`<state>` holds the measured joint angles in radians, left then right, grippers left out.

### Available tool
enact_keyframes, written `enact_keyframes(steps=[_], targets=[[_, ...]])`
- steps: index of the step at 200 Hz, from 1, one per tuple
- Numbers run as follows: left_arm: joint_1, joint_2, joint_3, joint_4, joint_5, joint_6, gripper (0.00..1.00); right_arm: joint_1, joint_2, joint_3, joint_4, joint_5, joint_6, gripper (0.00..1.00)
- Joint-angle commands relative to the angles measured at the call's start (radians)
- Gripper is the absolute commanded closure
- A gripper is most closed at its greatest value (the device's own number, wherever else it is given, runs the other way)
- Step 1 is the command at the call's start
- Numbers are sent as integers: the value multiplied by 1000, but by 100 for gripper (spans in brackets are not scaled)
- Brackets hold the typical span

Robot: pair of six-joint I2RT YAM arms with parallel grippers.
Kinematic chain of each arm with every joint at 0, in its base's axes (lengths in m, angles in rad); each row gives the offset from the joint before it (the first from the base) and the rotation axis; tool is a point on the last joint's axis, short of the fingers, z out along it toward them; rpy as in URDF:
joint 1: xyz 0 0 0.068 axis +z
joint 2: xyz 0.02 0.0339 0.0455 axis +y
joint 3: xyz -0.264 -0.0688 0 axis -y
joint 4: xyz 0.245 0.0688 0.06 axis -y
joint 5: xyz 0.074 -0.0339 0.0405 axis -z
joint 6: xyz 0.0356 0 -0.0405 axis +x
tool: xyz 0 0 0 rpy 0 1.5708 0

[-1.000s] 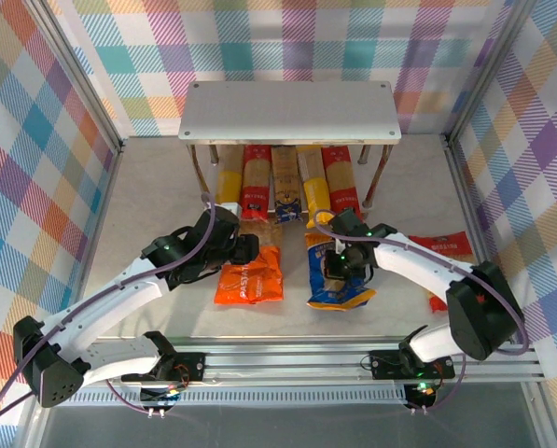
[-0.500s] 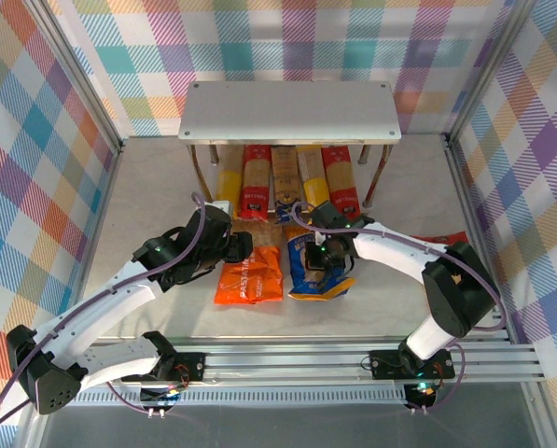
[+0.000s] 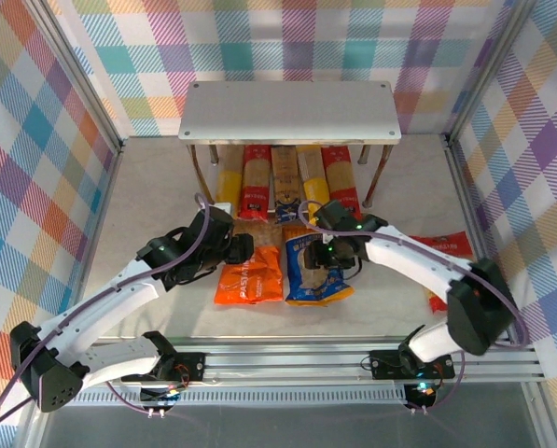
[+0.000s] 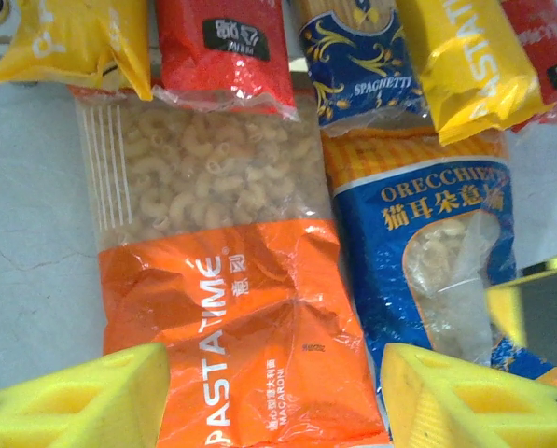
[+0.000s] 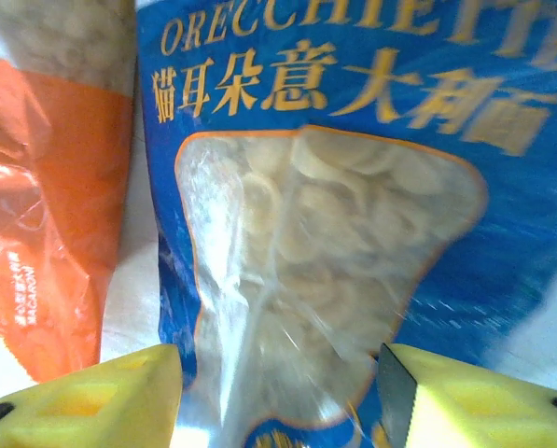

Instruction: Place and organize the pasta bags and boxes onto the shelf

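Note:
Five long pasta boxes (image 3: 285,182) lie side by side on the lower tier of the shelf (image 3: 289,109), their near ends (image 4: 357,56) sticking out. On the table in front, the orange bag (image 3: 251,277) and the blue bag (image 3: 317,273) lie next to each other. My left gripper (image 3: 243,250) hangs open over the orange bag (image 4: 231,308), its fingertips (image 4: 82,401) apart over the near half. The right gripper (image 3: 332,257) is open above the blue bag's (image 5: 353,187) clear window. A red bag (image 3: 443,245) lies far right, partly hidden by the right arm.
The shelf's grey top tier is bare. Its thin steel legs (image 3: 196,168) stand at both sides of the packs. Aluminium frame posts (image 3: 457,159) and checked walls close in the table. Bare tabletop (image 3: 147,196) lies to the left of the shelf.
The right gripper dragged the blue bag left until it lay beside the orange bag, then opened and let it go. The left arm barely moved.

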<state>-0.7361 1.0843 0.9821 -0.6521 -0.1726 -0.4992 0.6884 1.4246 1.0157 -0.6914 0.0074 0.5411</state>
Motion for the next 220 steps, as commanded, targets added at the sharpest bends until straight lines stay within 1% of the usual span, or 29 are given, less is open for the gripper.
enact_keyframes(steps=[1,15,29,50,65,73,85,104,121,144,165,185,207,216,220], targets=[[14,15,-14,26,23,20,39,-40,-107,29,-165,114,-24,39],[14,22,-16,33,32,21,39,-91,-166,35,-237,160,-33,38],[14,30,-20,41,36,21,39,-174,-220,28,-288,186,-50,35],[14,42,-30,52,37,21,39,-308,-281,2,-316,185,-88,23],[14,52,-42,64,39,21,38,-401,-296,-23,-311,198,-122,20],[14,59,-45,70,43,21,38,-449,-288,-32,-308,204,-137,19],[14,71,-45,74,49,22,38,-513,-266,-48,-297,218,-154,13],[14,81,-47,78,53,26,38,-603,-230,-64,-264,223,-162,11],[14,81,-52,79,47,28,38,-663,-205,-63,-229,229,-148,7],[14,81,-56,75,42,35,37,-731,-163,-59,-198,278,-132,6],[15,77,-59,67,37,39,37,-809,-111,-56,-173,292,-138,4],[17,70,-63,59,31,42,37,-886,-71,-59,-143,257,-142,3],[21,63,-62,51,25,44,36,-946,-40,-60,-121,244,-143,3],[23,60,-63,51,25,44,36,-969,-34,-61,-109,231,-140,0],[24,59,-62,51,24,44,36,-978,-32,-61,-103,224,-139,1]])
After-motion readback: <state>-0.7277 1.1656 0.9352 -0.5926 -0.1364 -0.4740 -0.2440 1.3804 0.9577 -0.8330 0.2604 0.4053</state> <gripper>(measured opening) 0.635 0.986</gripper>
